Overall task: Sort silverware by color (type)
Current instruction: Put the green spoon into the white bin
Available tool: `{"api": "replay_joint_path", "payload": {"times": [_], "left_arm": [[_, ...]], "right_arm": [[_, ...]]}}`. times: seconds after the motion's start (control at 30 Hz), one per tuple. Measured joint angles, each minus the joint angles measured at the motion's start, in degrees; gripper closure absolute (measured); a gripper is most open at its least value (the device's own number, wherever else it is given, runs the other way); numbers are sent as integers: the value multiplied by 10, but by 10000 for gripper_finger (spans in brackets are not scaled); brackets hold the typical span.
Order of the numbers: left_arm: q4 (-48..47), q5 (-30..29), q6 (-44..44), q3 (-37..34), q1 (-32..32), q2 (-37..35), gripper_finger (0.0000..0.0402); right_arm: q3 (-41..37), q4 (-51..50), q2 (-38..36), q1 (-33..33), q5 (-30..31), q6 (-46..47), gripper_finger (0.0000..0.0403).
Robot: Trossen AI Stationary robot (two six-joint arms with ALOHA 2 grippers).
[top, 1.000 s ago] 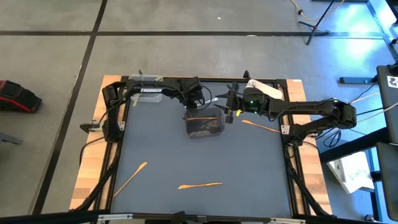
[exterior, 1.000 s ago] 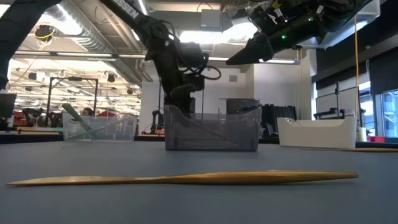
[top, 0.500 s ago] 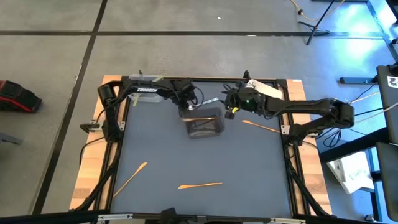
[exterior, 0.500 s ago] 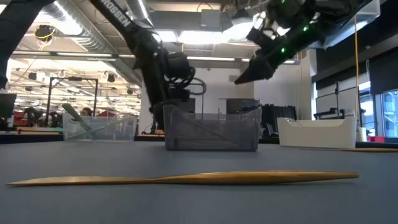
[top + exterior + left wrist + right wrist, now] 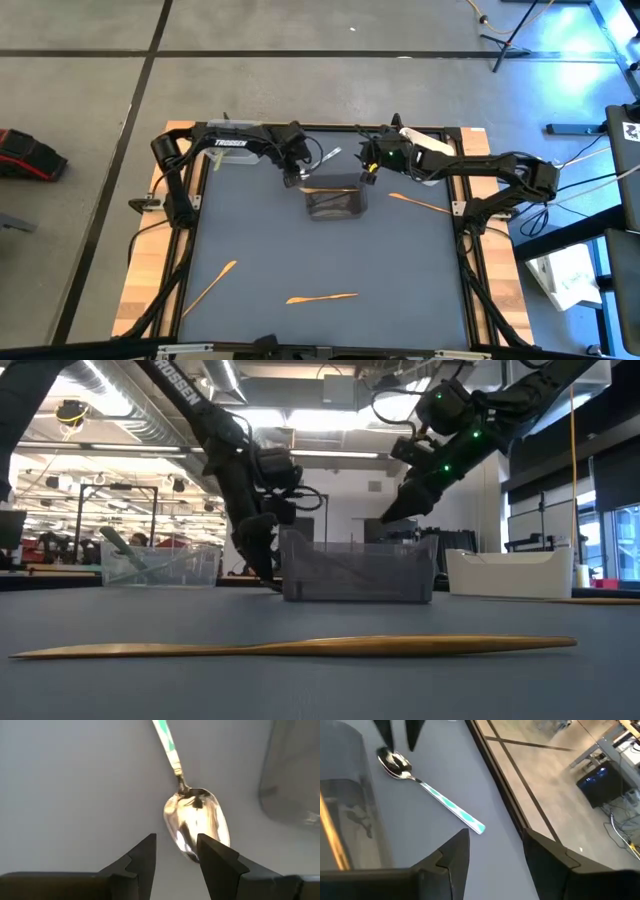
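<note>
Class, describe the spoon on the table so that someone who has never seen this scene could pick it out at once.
Start at the dark grey container near the far middle of the table. Just beyond its far edge, between the two grippers, lies the spoon, with the left gripper open right at its bowl. It is the only shiny metal piece, with a white and teal handle; the other loose utensils are flat and orange.

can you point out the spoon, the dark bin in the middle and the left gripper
spoon (image 5: 197,822): left wrist view, on its shiny bowl
dark bin (image 5: 336,203): high view, on its floor
left gripper (image 5: 176,851): left wrist view, midway between its open fingertips
</note>
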Motion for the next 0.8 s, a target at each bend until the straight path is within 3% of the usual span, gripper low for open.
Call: {"api": "replay_joint_path", "payload": {"times": [0.23,0.37,0.47,0.67,0.8], "left_arm": [[-21,-10,6,-11,-7,-50,264],[-34,-17,41,-59,-30,-80,264],[-22,-61,37,-117,-63,-124,264],[218,-155,94,-277,-133,-228,264],[360,-184,163,-352,-146,-236,264]], "right_arm": [[0,2,0,0,-13,0,228],[0,1,0,0,-13,7,228],[0,-7,0,0,-19,11,228],[0,-4,0,0,-70,15,228],[0,10,0,1,-73,15,228]]}}
